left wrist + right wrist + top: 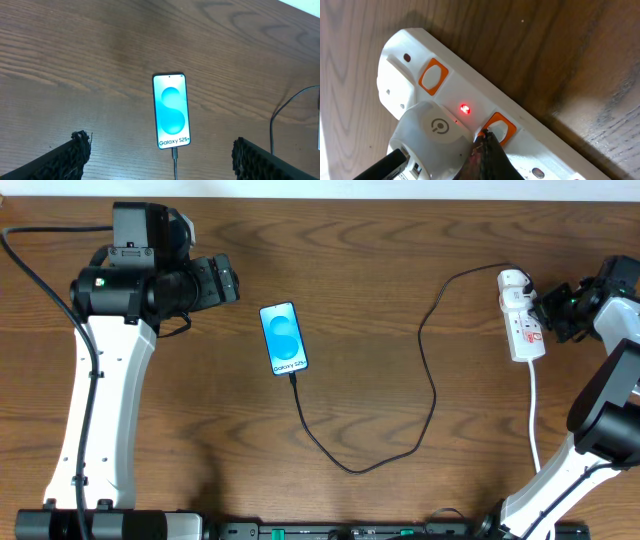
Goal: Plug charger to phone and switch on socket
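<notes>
Dark brown wood grain covers the counter on all my feeds. I see the left claw spread wide and holding nothing. Its two black fingers sit at the bottom corners of its wrist view. Straight ahead of that claw, between the lines of its fingers and apart from both, lies the small rectangular phone with a bright blue screen. It is flat and face up, with dark "Galaxy" lettering at the end nearest the claw. The long thin black charger cable meets that near end of the phone, its plug tip seated against the edge. From there the cable runs away from the left claw in a wide loop across the counter and ends at the narrow white plastic power strip.

The right claw is closed, its fingers pressed together into one dark point with nothing between them. That point touches the edge of an orange rocker switch on the strip. Just beside the tip, a small red indicator light glows. A rounded white plug body with a power symbol sits in the strip right next to the tip, and a second orange switch lies farther ahead of the claw. The strip's white cord trails back toward the right arm's base.
</notes>
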Motion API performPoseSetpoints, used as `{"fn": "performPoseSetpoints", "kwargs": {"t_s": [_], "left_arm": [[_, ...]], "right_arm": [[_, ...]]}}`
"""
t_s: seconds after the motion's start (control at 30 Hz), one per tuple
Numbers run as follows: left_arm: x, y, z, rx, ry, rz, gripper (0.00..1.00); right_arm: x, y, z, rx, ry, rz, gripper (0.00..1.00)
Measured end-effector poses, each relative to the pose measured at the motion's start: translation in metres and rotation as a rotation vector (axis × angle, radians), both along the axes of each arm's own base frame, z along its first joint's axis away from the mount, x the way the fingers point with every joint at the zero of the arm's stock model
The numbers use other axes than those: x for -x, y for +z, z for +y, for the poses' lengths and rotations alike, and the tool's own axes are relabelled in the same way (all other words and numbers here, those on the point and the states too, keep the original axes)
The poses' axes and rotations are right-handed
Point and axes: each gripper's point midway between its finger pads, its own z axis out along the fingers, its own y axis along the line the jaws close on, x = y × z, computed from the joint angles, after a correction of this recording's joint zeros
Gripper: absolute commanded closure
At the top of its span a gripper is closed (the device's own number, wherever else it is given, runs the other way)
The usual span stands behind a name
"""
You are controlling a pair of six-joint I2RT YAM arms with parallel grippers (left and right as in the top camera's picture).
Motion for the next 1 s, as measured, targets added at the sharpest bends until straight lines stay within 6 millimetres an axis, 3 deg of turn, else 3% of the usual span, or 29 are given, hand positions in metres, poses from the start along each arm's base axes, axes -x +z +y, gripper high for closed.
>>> {"fn": "performPoseSetpoints", "kwargs": {"t_s": [0.23, 0.4, 0.7, 0.87, 1.0], "left_arm": [[0.000, 0.000, 0.000, 0.000, 0.000, 0.000, 0.08], [0.000, 0.000, 0.000, 0.000, 0.000, 0.000, 0.08], [0.000, 0.000, 0.000, 0.000, 0.000, 0.000, 0.08], [0.000, 0.000, 0.000, 0.000, 0.000, 0.000, 0.08], [0.000, 0.000, 0.000, 0.000, 0.000, 0.000, 0.08]], "right_arm": [[-0.013, 0.003, -0.019, -0.104, -0.101, -0.105, 0.99], [-0.033, 0.027, -0.017, -0.212, -0.089, -0.241, 0.99], [-0.017, 0.044, -0.022, -0.283, -0.077, -0.250, 0.99], [-0.012, 0.088, -0.027, -0.187, -0.047, -0.314, 0.99], [-0.008, 0.140, -0.024, -0.091, 0.008, -0.414, 0.99]]}}
